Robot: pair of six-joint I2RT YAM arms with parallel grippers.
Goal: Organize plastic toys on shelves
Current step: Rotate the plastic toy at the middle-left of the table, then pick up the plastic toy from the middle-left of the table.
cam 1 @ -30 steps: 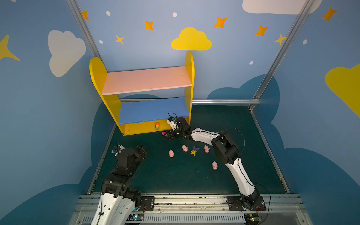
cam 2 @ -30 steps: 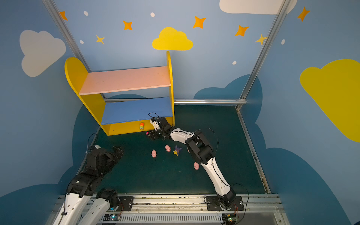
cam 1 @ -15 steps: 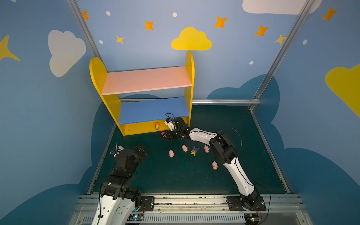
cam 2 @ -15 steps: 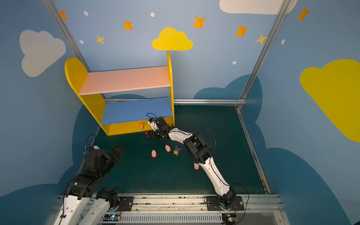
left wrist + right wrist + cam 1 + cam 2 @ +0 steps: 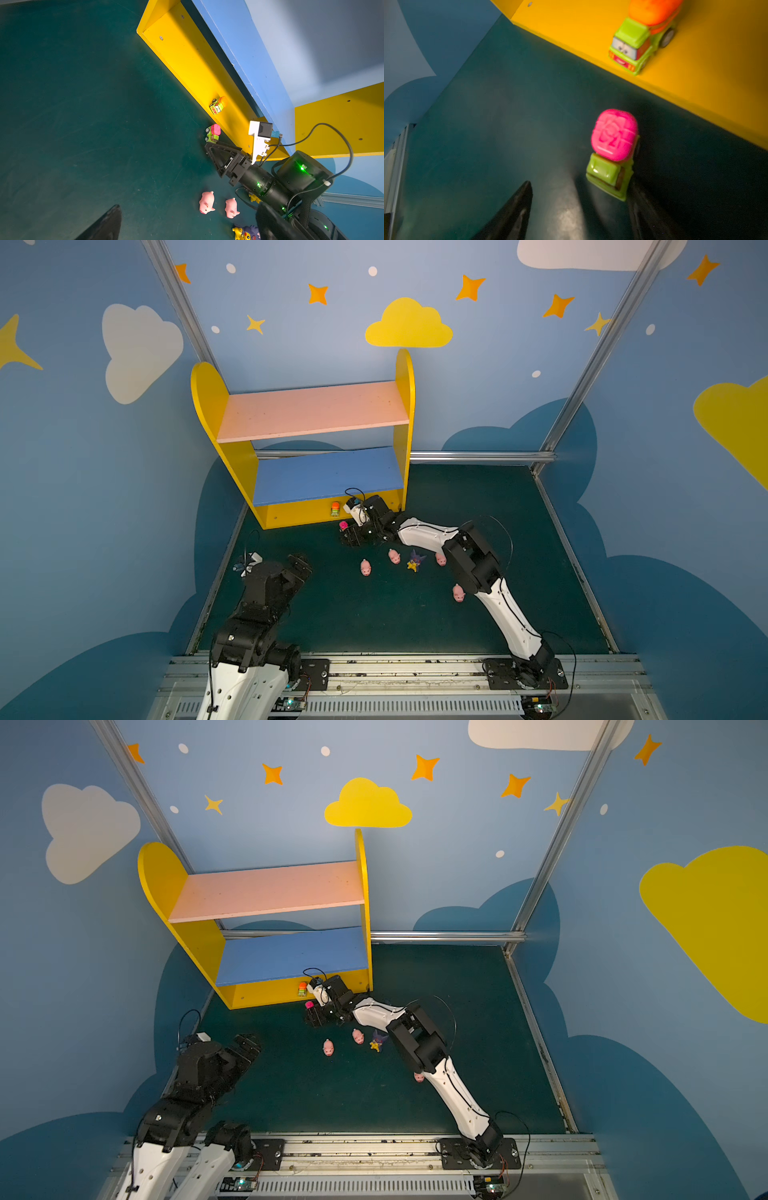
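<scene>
In both top views the shelves (image 5: 208, 398) stand at the back left of the green tabletop (image 5: 374, 626). An orange-topped car (image 5: 335, 509) sits on their yellow base (image 5: 291, 515), just under the blue board's front edge. A pink-topped car (image 5: 343, 525) lies on the tabletop just in front of that base. The right gripper (image 5: 351, 537) is low beside this car, its arm stretched out from the front rail. Nearer the rail, four pigs (image 5: 365, 567) are scattered on the tabletop, and a yellow figure (image 5: 415, 561) with a purple head lies among them. The left gripper (image 5: 247, 1046) hangs over the tabletop's left side, jaws spread and holding nothing, well apart from the toys.

The left wrist view shows the orange-topped car (image 5: 218, 105) on the yellow base (image 5: 187, 58). The pink-topped car (image 5: 213, 133) is on the tabletop, right at the tip of the right gripper (image 5: 207, 146). Two pigs (image 5: 205, 202) lie side by side below that gripper in the picture, and the yellow figure (image 5: 247, 233) is near them.

In the right wrist view, which is somewhat blurred, the two dark fingers (image 5: 512, 216) of the right gripper (image 5: 579, 207) are spread with bare tabletop between them. The pink-topped car (image 5: 612, 149) lies beyond the tips, its green nose at one fingertip. I cannot tell whether they touch, but it is not pinched. The orange-topped car (image 5: 643, 39) stands farther on, on the yellow base.
</scene>
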